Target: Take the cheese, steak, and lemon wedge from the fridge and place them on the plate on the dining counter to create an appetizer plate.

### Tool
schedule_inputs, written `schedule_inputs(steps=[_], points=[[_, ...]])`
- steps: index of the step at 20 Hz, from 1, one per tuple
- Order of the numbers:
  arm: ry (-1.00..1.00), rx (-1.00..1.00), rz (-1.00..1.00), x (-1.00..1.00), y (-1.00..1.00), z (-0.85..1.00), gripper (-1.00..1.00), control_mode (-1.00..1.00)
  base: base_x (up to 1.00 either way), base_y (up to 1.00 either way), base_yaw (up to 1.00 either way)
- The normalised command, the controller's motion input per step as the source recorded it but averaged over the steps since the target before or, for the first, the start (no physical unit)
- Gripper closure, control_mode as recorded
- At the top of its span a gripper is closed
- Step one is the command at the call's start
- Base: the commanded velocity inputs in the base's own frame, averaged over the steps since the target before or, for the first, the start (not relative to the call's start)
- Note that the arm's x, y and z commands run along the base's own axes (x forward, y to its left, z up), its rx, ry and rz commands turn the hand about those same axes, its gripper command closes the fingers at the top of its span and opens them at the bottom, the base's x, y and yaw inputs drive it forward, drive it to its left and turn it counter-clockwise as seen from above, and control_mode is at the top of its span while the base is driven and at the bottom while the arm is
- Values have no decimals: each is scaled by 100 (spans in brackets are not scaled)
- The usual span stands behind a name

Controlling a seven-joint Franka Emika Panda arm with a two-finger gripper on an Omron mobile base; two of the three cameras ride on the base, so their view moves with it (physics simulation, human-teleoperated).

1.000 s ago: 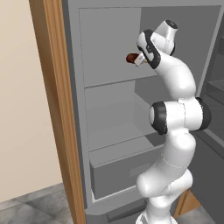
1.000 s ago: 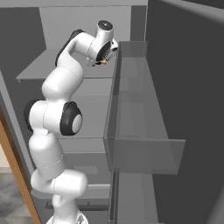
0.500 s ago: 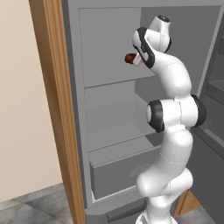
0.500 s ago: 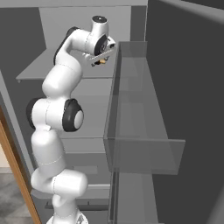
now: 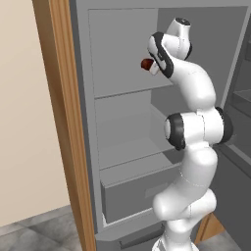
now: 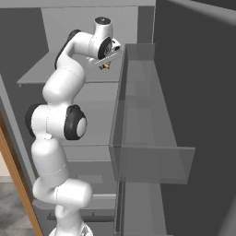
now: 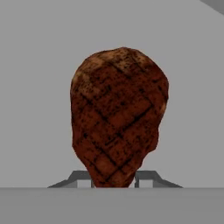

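Hand point(image 7: 113, 183) looks clamped on the steak's point(image 7: 118, 116) near end inside the fridge point(image 5: 125, 59), so I'd expect it soft, slightly slippery, and safer gripped mid-body.

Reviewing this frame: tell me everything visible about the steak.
The steak is a rounded, dark reddish-brown lump with a mottled, seared-looking surface crossed by dark grill lines. In the hand view it stands tall between the gripper's two finger tips, which sit close against its lower end, plain grey fridge surface behind it. In the left base view it shows as a small dark red lump at the hand, above the upper shelf. Whether it rests on the shelf cannot be told.
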Motion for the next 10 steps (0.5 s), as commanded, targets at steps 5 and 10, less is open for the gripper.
schedule_inputs(steps=[5, 10], points=[[-5, 0, 0, -48, 9, -11, 100, -100, 0, 0, 0], [-1, -1, 0, -73, 42, -2, 100, -100, 0, 0, 0]])
